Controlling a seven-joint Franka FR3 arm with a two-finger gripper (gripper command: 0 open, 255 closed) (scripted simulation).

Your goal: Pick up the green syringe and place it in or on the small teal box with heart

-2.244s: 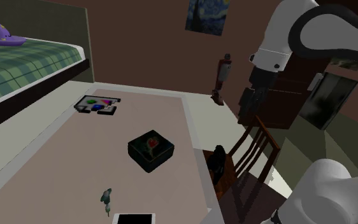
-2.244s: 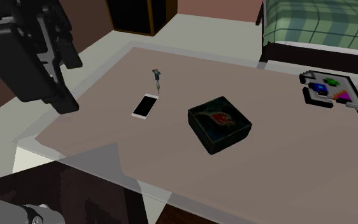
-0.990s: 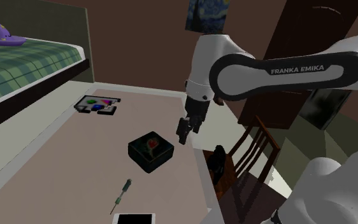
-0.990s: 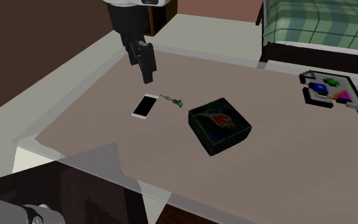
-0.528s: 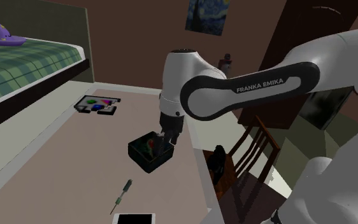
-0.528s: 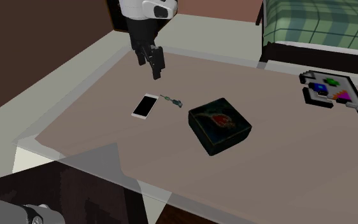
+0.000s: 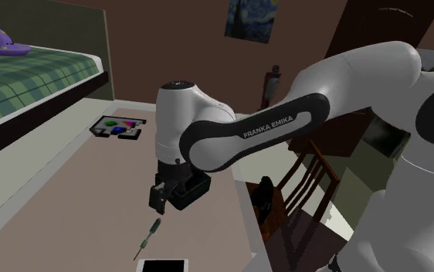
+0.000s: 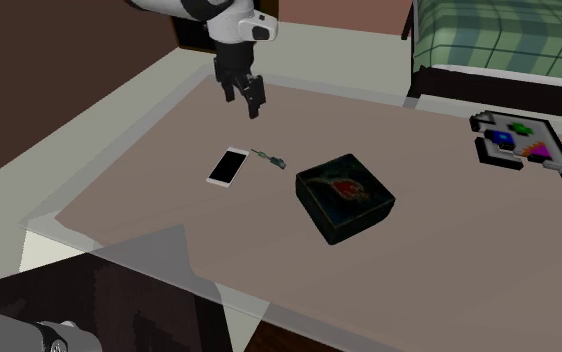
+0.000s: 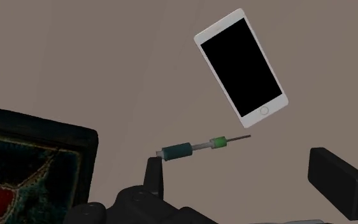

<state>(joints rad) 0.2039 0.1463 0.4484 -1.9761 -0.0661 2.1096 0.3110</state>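
Hovering above the matte grey-brown tabletop [image 9: 76, 63], the black gripper [image 9: 244, 181] holds its two blocky fingers spread wide, nothing between them. The syringe [image 9: 197, 147], a slim rod with a dark teal barrel, bright green collar and thin needle tip, lies flat on the tabletop between the box [image 9: 31, 159] and the phone [image 9: 241, 67], touching neither. Box: low, square, dark, red heart on lid; phone: white-rimmed slab, rounded corners, black screen.
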